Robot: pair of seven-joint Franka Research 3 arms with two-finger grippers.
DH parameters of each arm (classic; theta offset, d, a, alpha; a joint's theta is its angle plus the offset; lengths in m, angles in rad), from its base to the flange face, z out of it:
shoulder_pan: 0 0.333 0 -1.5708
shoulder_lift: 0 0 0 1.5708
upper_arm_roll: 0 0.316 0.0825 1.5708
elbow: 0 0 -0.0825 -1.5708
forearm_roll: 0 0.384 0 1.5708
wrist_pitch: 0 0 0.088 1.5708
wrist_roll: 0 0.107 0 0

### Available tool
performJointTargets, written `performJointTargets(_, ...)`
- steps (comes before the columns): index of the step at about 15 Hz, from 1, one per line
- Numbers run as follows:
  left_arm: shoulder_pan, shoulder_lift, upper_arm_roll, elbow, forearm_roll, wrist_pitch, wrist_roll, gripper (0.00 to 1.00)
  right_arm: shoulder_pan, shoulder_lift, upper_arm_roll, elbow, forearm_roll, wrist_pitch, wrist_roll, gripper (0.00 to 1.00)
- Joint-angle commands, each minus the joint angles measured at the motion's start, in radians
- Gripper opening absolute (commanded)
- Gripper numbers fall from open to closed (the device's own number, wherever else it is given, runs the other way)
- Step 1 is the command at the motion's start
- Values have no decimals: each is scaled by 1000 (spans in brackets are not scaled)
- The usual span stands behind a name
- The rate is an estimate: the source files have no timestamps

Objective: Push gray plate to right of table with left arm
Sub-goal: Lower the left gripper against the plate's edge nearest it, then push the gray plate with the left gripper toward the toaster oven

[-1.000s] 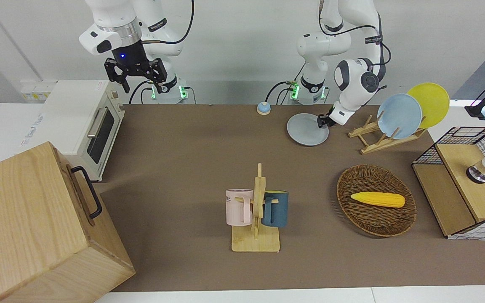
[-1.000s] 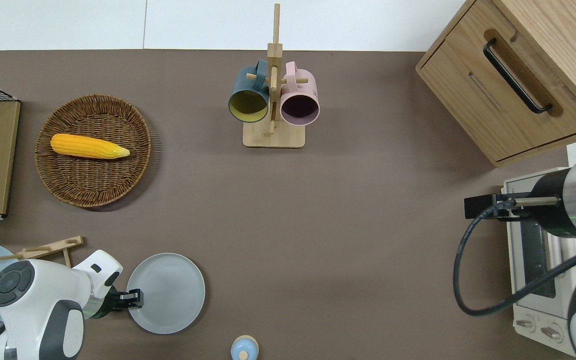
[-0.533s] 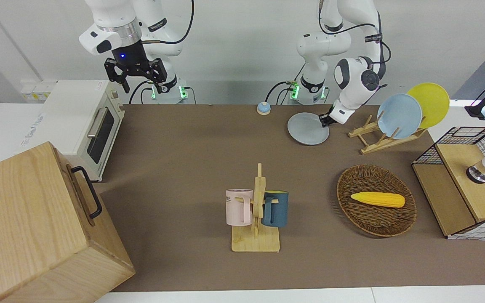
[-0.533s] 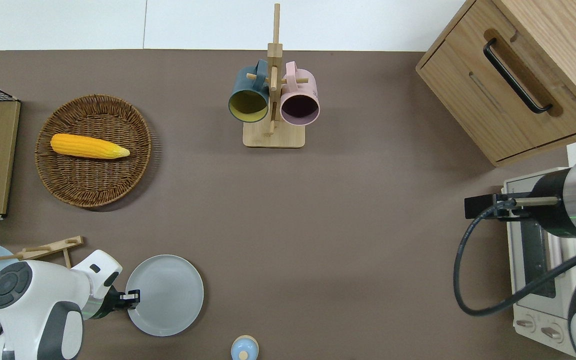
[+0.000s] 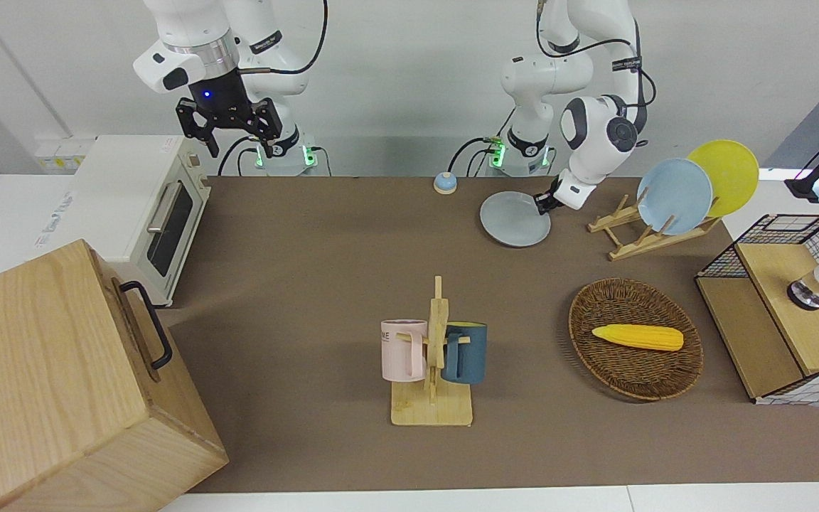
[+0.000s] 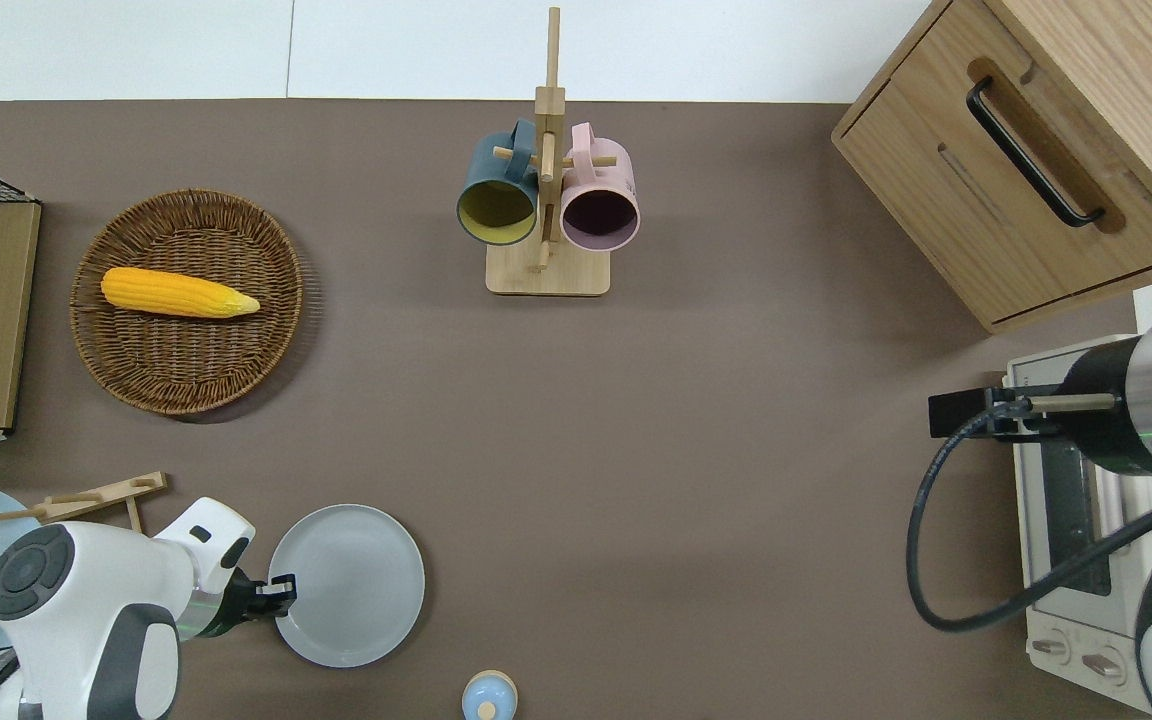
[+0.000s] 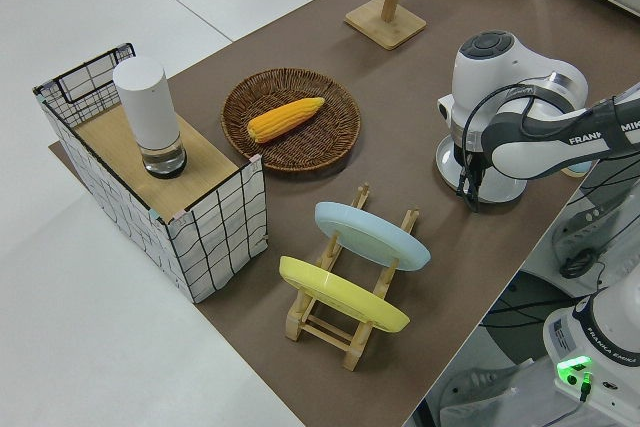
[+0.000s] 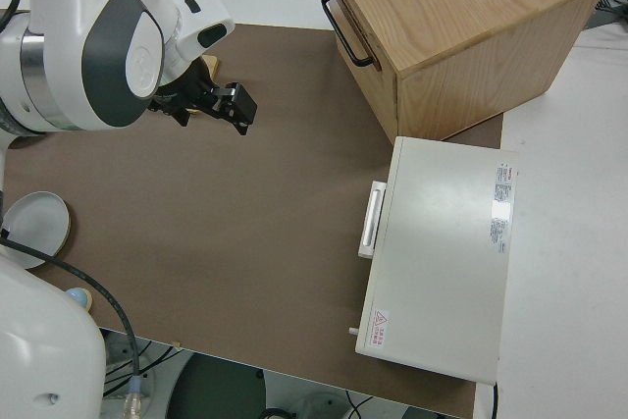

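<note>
- We see the gray plate flat on the table, near the robots' edge toward the left arm's end, between the small blue bell and the wooden plate rack.
- The left gripper is low at the plate's rim on the side facing the left arm's end; it looks touching or just over the rim. Its fingers are almost fully closed.
- The right arm is parked; its gripper shows fingers spread apart, holding nothing.
- Handling, our guess: the plate is rigid, fairly light and smooth-bottomed, so it should slide easily on the matte top. Probably breakable if it runs off the edge or hits the bell.
- No grasp needed: we'd push at the raised rim, low and through the plate's centre line, or it will spin off sideways.
- The overhead view shows the rim contact and the open path toward the right arm's end.
- The front view shows the gripper's height at the rim, plus the sky-blue plate and yellow plate on the rack.
- The left side view hides the contact, with the arm covering most of the gray plate.
</note>
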Motion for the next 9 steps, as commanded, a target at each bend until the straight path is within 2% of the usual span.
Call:
performJointTargets(1, -78, 21, -6, -27, -47, 57, -75, 0, -24, -27, 14, -27, 21, 0, 10, 996)
performJointTargets(3, -107, 22, -12, -25, -58, 68, -112, 0, -24, -27, 14, -27, 21, 0, 12, 996)
performJointTargets(4, -121, 22, -34, -25, -79, 77, -138, 0, -24, -27, 14, -27, 21, 0, 12, 996)
performJointTargets(8, -155, 24, -139, -22, -150, 123, -268, 0, -24, -27, 14, -27, 21, 0, 10, 996)
performJointTargets(9, -164, 25, -179, -19, -162, 143, -315, 0, -24, -27, 14, -27, 21, -1, 10, 996)
